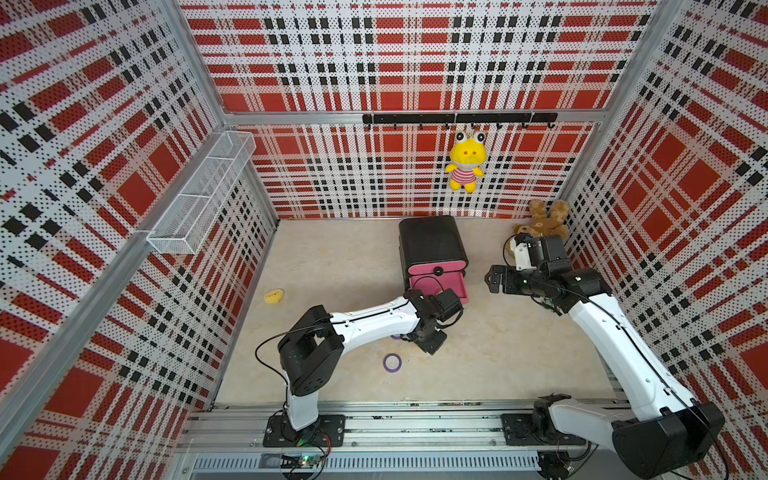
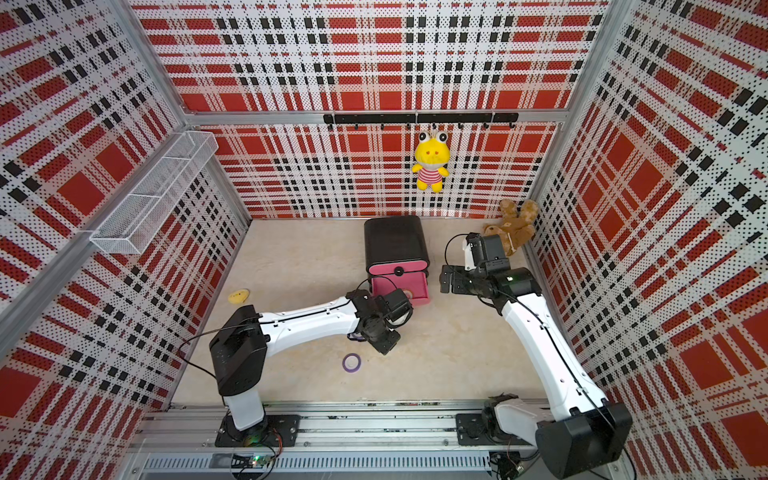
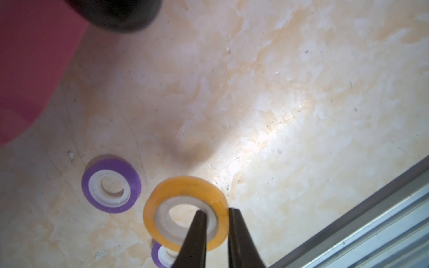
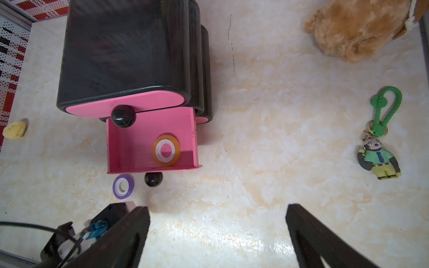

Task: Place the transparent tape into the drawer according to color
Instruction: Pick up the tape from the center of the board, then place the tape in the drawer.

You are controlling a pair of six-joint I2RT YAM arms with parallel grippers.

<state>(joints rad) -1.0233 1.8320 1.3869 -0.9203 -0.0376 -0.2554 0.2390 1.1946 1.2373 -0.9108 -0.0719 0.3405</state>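
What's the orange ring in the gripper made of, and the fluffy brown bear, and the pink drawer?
Orange ring-shaped tape roll: glossy, see-through plastic film on a white plastic-looking core. Brown teddy bear: soft plush fabric, fuzzy fur. Pink open drawer: smooth matte walls, thin, straight-edged; painted wood or plastic, hard to tell.

I see a pale marbled bench (image 1: pixel 519 353). Towards its back stands a black drawer unit (image 1: pixel 432 241) with pink fronts and one drawer pulled out. A purple tape roll (image 1: pixel 392 362) lies flat in the open middle. A second purple roll (image 4: pixel 123 186) lies just beside the open drawer's front. A small yellow toy (image 1: pixel 274 296) sits near the left wall, a brown plush (image 1: pixel 544 220) sits in the far right corner, and a green-looped keychain figure (image 4: pixel 378 153) lies near it.
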